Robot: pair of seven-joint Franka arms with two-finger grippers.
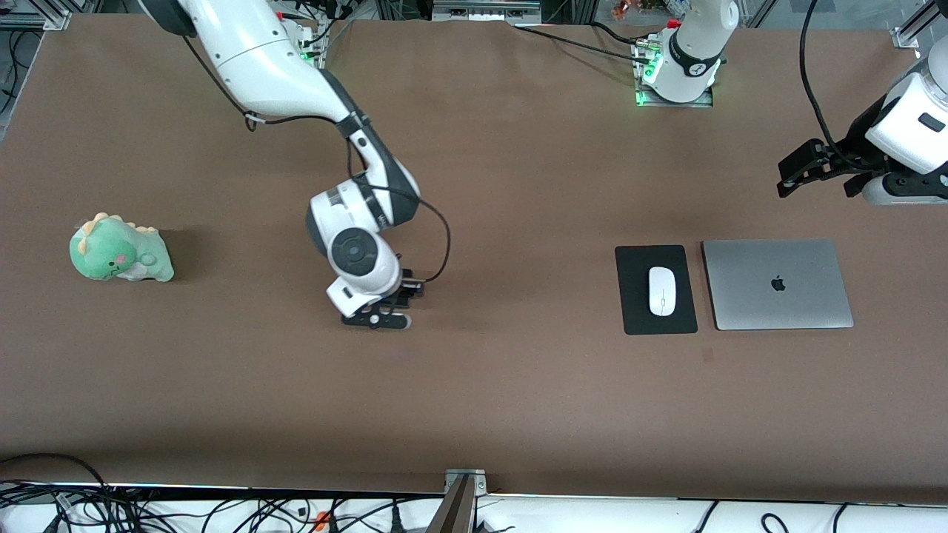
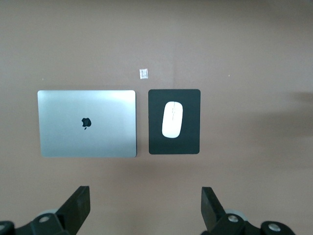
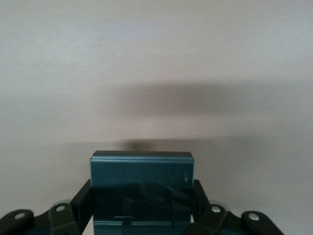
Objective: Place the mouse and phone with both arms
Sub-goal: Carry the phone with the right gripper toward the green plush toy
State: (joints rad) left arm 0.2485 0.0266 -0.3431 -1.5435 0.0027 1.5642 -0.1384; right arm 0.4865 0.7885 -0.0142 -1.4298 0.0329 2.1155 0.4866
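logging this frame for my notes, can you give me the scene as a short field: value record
mouse: mouse lies on the black mat
mat: beside the closed laptop, toward the left arm's end of the table
phone: phone clamped in the right gripper, low over the table's middle
left gripper: left gripper open, holding nothing, waiting above the laptop area
toy: green dinosaur toy at the right arm's end

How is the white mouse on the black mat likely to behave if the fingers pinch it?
The mouse looks glossy and domed, so it would probably slip upward unless pinched low. Its hard shell should stay rigid. Lying flat on the mat, it seems unlikely to roll.
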